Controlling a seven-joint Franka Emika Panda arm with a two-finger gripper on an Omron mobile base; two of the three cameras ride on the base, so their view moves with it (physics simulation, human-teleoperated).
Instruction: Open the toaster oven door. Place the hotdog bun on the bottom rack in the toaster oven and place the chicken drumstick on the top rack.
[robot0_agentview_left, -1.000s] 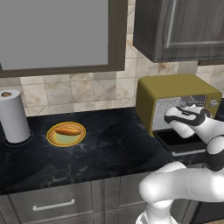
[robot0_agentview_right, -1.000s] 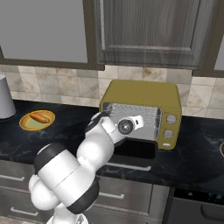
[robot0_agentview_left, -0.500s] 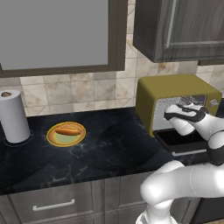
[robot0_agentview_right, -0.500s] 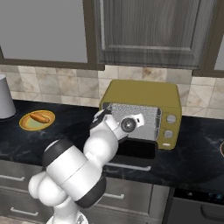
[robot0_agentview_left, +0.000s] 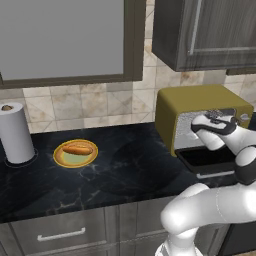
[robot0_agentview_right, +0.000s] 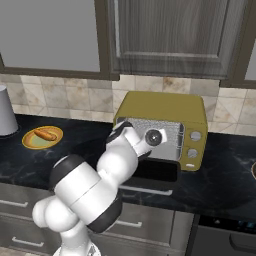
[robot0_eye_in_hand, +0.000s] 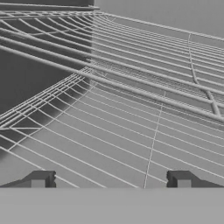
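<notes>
The mustard-yellow toaster oven (robot0_agentview_left: 200, 100) (robot0_agentview_right: 165, 107) stands on the counter. The toaster oven door (robot0_agentview_left: 207, 157) (robot0_agentview_right: 155, 171) is folded down flat in front of it. My gripper (robot0_agentview_left: 216, 120) (robot0_eye_in_hand: 111, 180) is at the oven's mouth, above the door, and is open with nothing between its fingertips (robot0_eye_in_hand: 41, 179). Close ahead in the hand view are the grey wire racks (robot0_eye_in_hand: 131, 87). The hotdog bun (robot0_agentview_left: 77, 149) (robot0_agentview_right: 46, 134) lies on a yellow plate (robot0_agentview_left: 64, 159) far to the left. The chicken drumstick is out of view.
A paper towel roll (robot0_agentview_left: 16, 132) stands at the left end of the black counter (robot0_agentview_left: 125, 170). Dark wall cabinets (robot0_agentview_left: 200, 30) hang above the oven. White knobs (robot0_agentview_right: 192, 145) run down the oven's right front. Drawers (robot0_agentview_left: 60, 232) sit below the counter edge.
The hand has risen a little and pushed slightly deeper toward the oven opening. Its jaws stay wide open; the bun and plate have not moved.
</notes>
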